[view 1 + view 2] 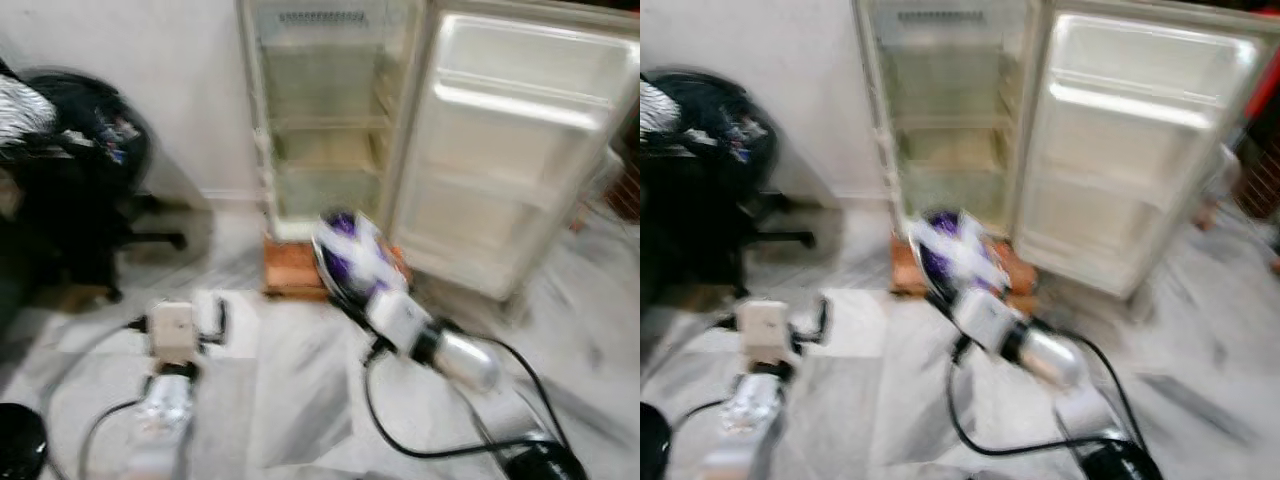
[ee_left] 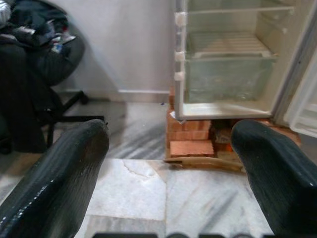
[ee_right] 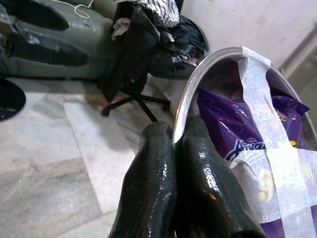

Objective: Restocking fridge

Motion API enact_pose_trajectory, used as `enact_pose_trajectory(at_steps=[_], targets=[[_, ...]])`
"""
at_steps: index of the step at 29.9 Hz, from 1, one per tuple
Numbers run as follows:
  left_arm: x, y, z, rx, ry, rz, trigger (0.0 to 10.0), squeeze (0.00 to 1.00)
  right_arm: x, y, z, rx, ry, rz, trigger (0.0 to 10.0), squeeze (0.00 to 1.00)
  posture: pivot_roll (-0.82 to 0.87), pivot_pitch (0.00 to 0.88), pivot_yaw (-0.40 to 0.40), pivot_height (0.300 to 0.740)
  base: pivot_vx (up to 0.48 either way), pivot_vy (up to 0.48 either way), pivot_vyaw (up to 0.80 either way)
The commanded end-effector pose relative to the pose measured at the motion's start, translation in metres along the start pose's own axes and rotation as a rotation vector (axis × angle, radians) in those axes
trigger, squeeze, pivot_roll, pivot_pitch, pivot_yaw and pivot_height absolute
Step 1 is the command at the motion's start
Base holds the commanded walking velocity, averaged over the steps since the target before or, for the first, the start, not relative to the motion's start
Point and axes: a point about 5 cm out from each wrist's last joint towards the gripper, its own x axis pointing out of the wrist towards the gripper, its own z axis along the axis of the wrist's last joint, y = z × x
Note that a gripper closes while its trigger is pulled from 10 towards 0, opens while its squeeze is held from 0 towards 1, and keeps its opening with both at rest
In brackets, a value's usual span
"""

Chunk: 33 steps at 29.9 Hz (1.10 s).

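Observation:
The fridge stands open ahead, its shelves bare, and its door is swung out to the right. My right gripper is shut on the rim of a steel bowl. The bowl holds a purple packet strapped in with white tape. In the head views the bowl hangs low in front of the fridge's bottom edge, all blurred. My left gripper is open with nothing in it, held low to the left and pointing at the fridge's base.
Red bricks prop up the fridge on the marble floor. A black office chair piled with clothes stands at the left against the wall. A black cable loops beside my right arm.

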Motion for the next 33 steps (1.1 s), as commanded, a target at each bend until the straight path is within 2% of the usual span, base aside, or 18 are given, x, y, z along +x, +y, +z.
enact_pose_trajectory(at_steps=[1, 8, 12, 20, 25, 33], targets=[[0.001, 0.008, 0.002, 0.016, -0.006, 0.018, 10.0, 0.00, 0.007, -0.006, 0.013, -0.036, -0.059, -0.016, 10.0, 0.00, 0.05, 0.000, -0.036, 0.740, 0.390, 0.277, 0.00], [0.002, 0.007, 0.002, 0.020, -0.007, 0.008, 10.0, 0.00, 0.006, -0.011, 0.011, -0.066, -0.042, -0.054, 10.0, 0.00, 0.05, 0.000, -0.039, 0.740, 0.445, 0.071, 0.00], [0.001, 0.006, 0.001, 0.023, -0.003, -0.002, 10.0, 0.00, 0.004, -0.014, 0.002, -0.072, 0.013, -0.098, 10.0, 0.00, 0.05, 0.000, -0.040, 0.740, 0.480, 0.000, 0.00], [0.000, 0.003, -0.002, 0.032, 0.016, -0.041, 10.0, 0.00, -0.010, -0.021, -0.026, -0.023, 0.186, -0.302, 10.0, 0.00, 0.05, 0.000, -0.016, 0.740, 0.480, 0.000, 0.00], [0.001, 0.001, -0.002, 0.041, 0.021, -0.069, 10.0, 0.00, -0.016, -0.022, -0.034, 0.039, 0.217, -0.373, 10.0, 0.00, 0.03, 0.000, 0.003, 0.740, 0.480, 0.000, 0.00], [0.002, 0.001, -0.003, 0.037, 0.030, -0.069, 10.0, 0.00, -0.017, -0.015, -0.035, 0.035, 0.228, -0.360, 10.0, 0.00, 0.03, 0.000, -0.002, 0.740, 0.480, 0.000, 0.00]])
